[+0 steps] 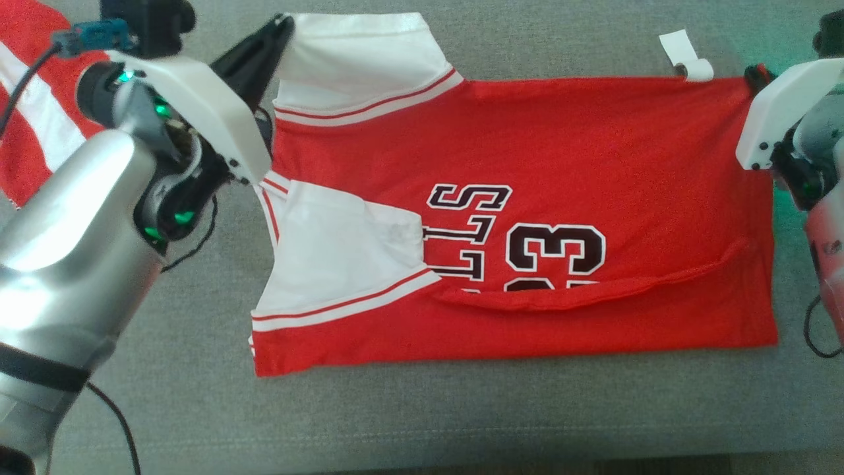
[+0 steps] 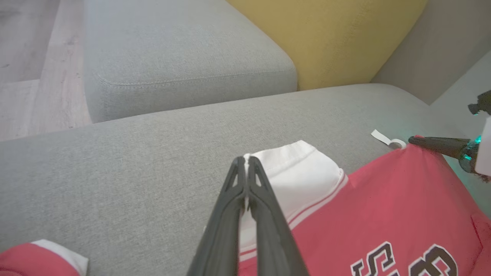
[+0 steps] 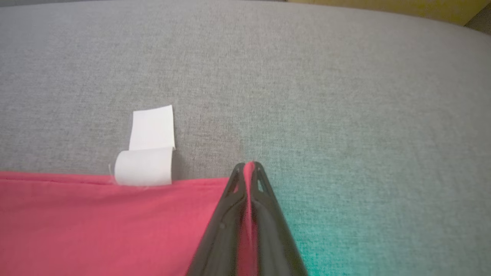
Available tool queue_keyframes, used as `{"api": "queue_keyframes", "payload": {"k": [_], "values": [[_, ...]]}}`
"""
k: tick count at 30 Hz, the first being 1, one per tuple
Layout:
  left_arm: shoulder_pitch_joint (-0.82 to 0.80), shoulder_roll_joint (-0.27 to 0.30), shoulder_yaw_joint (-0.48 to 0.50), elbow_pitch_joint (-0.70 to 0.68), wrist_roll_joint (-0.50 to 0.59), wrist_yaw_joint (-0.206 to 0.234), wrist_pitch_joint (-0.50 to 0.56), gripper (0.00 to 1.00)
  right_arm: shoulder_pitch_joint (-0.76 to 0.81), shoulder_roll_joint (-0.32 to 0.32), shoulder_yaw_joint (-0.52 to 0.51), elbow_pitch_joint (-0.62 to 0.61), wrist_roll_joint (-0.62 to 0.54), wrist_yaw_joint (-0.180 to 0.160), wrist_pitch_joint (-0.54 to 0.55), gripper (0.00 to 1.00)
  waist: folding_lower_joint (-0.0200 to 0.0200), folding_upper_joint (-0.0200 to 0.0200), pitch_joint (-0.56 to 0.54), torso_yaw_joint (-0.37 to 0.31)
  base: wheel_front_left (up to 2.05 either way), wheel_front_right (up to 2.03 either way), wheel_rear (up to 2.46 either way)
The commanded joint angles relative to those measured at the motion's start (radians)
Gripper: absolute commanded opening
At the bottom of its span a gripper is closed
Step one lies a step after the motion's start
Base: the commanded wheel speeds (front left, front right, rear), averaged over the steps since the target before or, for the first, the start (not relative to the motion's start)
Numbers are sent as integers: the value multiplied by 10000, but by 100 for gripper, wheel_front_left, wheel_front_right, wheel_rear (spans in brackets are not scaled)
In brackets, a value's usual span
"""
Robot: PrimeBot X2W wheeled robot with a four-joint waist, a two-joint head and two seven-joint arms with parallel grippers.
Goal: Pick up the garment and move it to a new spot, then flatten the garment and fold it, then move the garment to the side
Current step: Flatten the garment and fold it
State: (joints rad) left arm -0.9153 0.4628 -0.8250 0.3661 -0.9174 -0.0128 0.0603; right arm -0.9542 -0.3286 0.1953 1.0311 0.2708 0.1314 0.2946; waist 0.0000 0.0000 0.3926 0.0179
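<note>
Nearest the head camera, silver left forearm (image 1: 72,218) at the lower left, ending in the left gripper (image 1: 285,25): dark fingers clenched together on the far corner of a white sleeve (image 1: 359,63). Seen along those fingers from the left wrist, white cloth pinched right at the tips, rest of the sleeve spreading off to one side. Red garment (image 1: 560,152) flat on the grey sofa cushion (image 1: 461,422), laid sideways, black-and-white lettering and number face up, a long fold ridge across its near part, second white sleeve (image 1: 336,257) nearer the robot. Right gripper (image 1: 753,71) at the opposite far corner, fingers closed on the red hem; from the right wrist, a strip of red fabric caught between them up to the tips. White tag (image 1: 686,56) curled on the cushion just beside that corner, touching the garment's far edge. Another red-and-white cloth (image 1: 26,99) at the upper left, apart from the garment. Yellow cushion (image 2: 326,38) beyond the seat.
</note>
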Motion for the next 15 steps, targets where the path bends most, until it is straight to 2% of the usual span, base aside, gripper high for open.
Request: {"api": "queue_keyframes", "payload": {"k": [1,6,15], "values": [[-643,421,584,-98,-20,122,-174,0,-262,-100,69,-295,-100,-7,-350,0,0,0,6,-21,0,0,0],[-952,224,812,364,88,443,-590,0,-514,-106,-50,-171,-353,-7,-1187,0,0,0,52,-103,0,0,0],[-1945,-414,1092,1878,264,464,-1456,0,-958,122,-359,401,-973,-7,-2556,0,0,0,53,-199,0,0,0]]}}
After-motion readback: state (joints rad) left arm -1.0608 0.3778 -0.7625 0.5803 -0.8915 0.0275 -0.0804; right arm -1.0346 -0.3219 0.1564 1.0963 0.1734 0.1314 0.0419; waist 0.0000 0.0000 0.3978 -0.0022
